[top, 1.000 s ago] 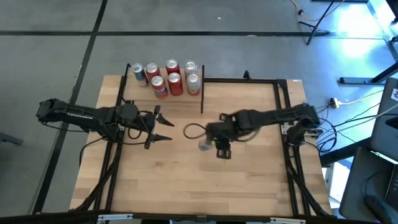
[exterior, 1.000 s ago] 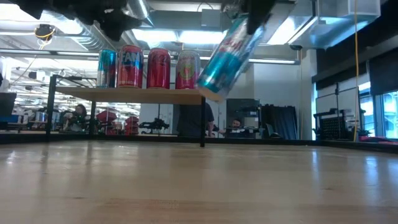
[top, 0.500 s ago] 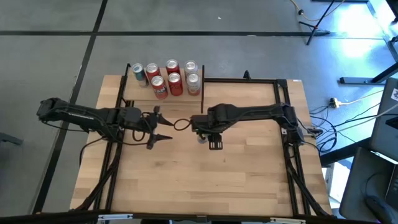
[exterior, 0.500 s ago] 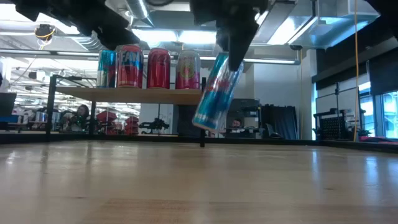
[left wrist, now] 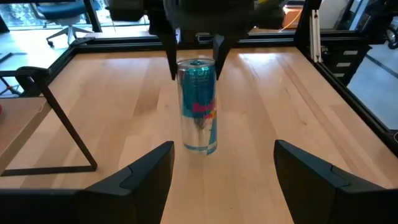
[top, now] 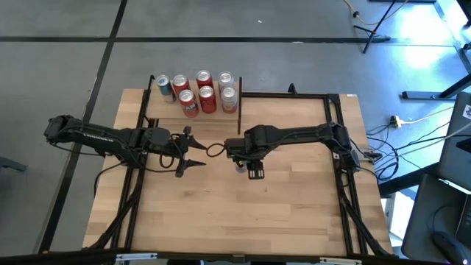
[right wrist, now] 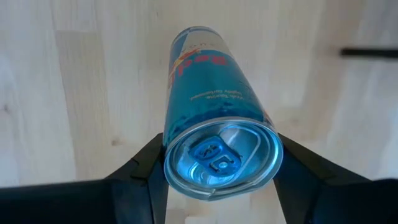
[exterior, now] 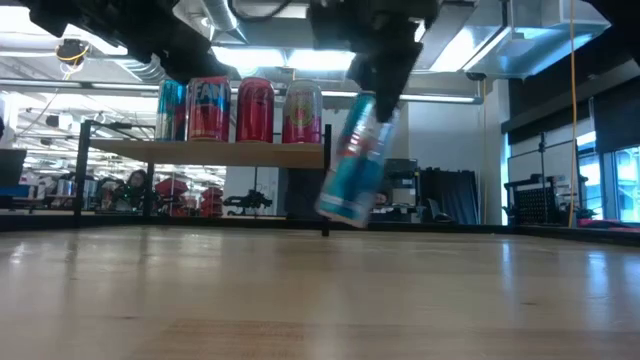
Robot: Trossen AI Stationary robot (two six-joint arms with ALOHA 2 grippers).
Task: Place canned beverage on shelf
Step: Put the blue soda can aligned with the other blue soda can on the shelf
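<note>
Right tool [top: 243, 163] is clamped on the top end of the blue can [exterior: 352, 160], one finger on each side of the rim, as the right wrist view shows around the can's lid [right wrist: 217, 155]. The blue can hangs tilted above the worktop [top: 294, 213], just in front of the shelf [top: 193, 118] near its right front post; in the low view its base sits lower than the shelf board [exterior: 205, 153].

Procedure for the step in hand, as judged from this state:
1. Lower the blue can to the worktop and let go of it there.
2. Bring the can upright before you set it down. The grip is only at the rim, so a swinging can may slip.
3. Approach the bare part of the worktop in front of the cans on the shelf [top: 199, 92]; avoid touching them.
4. Keep the left tool [top: 190, 152] where it is. It waits with its fingers apart, left of the blue can and in front of the shelf, holding nothing.

Limits of view:
- The high view hides most of the blue can under the right arm.
- The low view cuts both tools off at the top.
- You cannot judge the free depth on the shelf from the low view; the rows of cans overlap there.
</note>
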